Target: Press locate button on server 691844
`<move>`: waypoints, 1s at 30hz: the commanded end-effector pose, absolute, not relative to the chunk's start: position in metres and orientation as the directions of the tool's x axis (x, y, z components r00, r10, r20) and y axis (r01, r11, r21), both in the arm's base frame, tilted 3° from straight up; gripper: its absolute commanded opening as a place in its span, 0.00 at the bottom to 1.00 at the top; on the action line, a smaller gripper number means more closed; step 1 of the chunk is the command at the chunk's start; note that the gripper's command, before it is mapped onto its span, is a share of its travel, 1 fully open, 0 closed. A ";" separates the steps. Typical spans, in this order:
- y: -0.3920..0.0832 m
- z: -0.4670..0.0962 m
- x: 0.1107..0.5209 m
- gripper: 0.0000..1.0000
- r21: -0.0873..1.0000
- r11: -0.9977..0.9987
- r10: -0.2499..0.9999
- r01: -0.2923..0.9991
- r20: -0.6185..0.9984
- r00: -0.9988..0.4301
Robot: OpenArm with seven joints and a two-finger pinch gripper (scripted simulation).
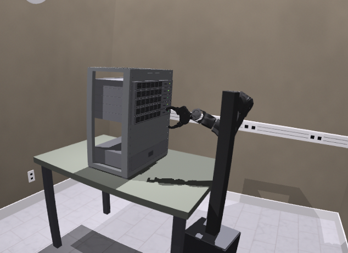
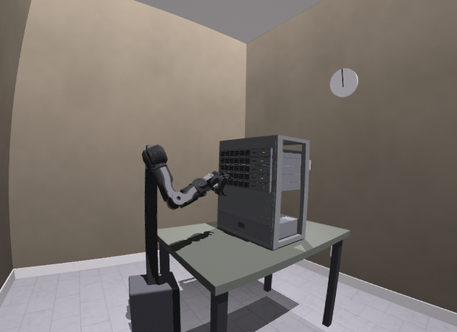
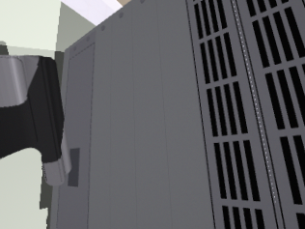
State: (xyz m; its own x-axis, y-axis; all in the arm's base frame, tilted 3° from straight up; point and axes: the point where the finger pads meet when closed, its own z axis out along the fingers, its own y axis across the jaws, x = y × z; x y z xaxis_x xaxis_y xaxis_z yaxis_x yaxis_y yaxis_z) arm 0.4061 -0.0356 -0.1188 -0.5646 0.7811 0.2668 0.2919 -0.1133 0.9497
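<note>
Now the claw (image 1: pixel 172 118), spread and holding nothing, sits at the rack (image 1: pixel 128 123) front; servers (image 1: pixel 149 101) alongside.

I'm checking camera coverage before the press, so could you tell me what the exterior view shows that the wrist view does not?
Only the exterior view shows the whole rack standing on the table, the arm reaching its front, the small status lights on the servers and the wall clock. Only the wrist view shows, close up, one finger of the open end effector beside the rack's plain front panels. Both show the rack's front and its vent grilles; neither lets asset numbers be read.
</note>
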 end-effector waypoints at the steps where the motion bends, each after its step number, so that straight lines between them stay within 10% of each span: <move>1: -0.036 -0.116 0.405 0.60 0.949 -0.130 0.776 0.286 0.277 -0.567; 30: -0.049 -0.116 0.405 0.60 0.932 -0.200 0.769 0.302 0.341 -0.541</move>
